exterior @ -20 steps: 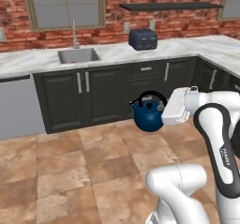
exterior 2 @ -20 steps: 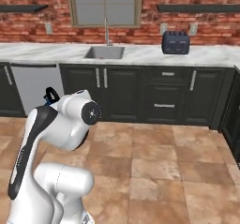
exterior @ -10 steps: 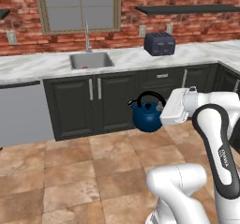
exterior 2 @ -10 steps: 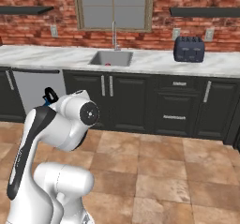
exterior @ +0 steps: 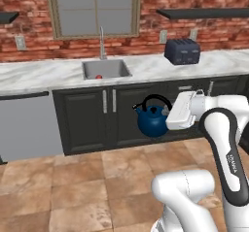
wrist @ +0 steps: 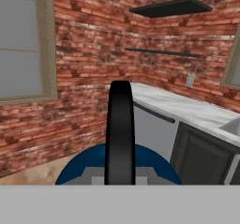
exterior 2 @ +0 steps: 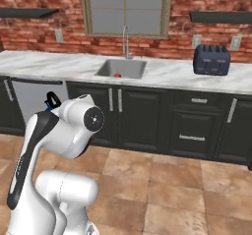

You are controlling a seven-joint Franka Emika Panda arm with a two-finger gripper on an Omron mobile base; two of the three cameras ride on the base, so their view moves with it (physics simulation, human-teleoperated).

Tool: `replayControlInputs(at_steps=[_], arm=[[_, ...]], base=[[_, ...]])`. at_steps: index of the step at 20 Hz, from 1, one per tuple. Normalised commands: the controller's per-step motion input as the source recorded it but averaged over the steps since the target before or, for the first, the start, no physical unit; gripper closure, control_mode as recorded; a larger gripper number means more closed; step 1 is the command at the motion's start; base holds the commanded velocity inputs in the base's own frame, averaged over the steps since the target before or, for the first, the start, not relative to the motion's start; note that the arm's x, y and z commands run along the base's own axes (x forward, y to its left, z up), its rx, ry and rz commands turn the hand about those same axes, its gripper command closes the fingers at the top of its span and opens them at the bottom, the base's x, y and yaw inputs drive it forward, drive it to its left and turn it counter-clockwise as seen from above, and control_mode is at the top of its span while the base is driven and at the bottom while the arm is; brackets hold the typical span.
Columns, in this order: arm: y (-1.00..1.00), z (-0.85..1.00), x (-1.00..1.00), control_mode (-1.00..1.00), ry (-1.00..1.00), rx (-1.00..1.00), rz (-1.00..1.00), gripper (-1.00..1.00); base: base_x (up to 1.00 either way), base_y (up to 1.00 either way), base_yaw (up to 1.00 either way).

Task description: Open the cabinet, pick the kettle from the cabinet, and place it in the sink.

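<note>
My gripper (exterior: 168,113) is shut on the black arched handle of the dark-blue kettle (exterior: 151,122), which hangs in the air in front of the low black cabinet doors, below counter height. In the hand view the handle (wrist: 119,134) runs straight up the middle, with the blue kettle body (wrist: 75,168) under it. From the right base view only the handle's top (exterior 2: 50,100) peeks out behind my arm. The sink (exterior: 115,63) (exterior 2: 132,62) sits in the white marble counter up and to the left of the kettle, with a small red ball (exterior: 98,76) inside. The cabinet is in view.
A thin faucet (exterior: 102,42) stands behind the sink under a window. A dark toaster (exterior: 182,51) (exterior 2: 211,59) sits on the counter to the right. A grey dishwasher front (exterior: 26,126) is left of the low cabinets. Tiled floor lies open in front.
The whole picture has shifted: the base has driven on, and the counter and sink now look closer and more central. The kettle stays in the shut gripper, in the same spot relative to the arm.
</note>
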Motion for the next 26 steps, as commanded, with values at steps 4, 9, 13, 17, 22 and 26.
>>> replayControlInputs(at_steps=[4,9,13,17,22,26], arm=[[0.0,0.0,0.0,1.0,0.0,0.0,0.0,1.0],[0.0,0.0,0.0,1.0,0.0,0.0,0.0,1.0],[0.0,0.0,0.0,1.0,0.0,0.0,0.0,1.0],[0.0,0.0,0.0,1.0,0.0,0.0,0.0,1.0],[0.0,0.0,0.0,1.0,0.0,0.0,0.0,1.0],[0.0,0.0,0.0,1.0,0.0,0.0,0.0,1.0]], base=[[0.68,0.01,0.1],[0.68,0.01,0.09],[0.68,0.01,0.09],[0.68,0.0,0.08],[0.68,0.0,0.04],[0.68,-0.02,0.01]])
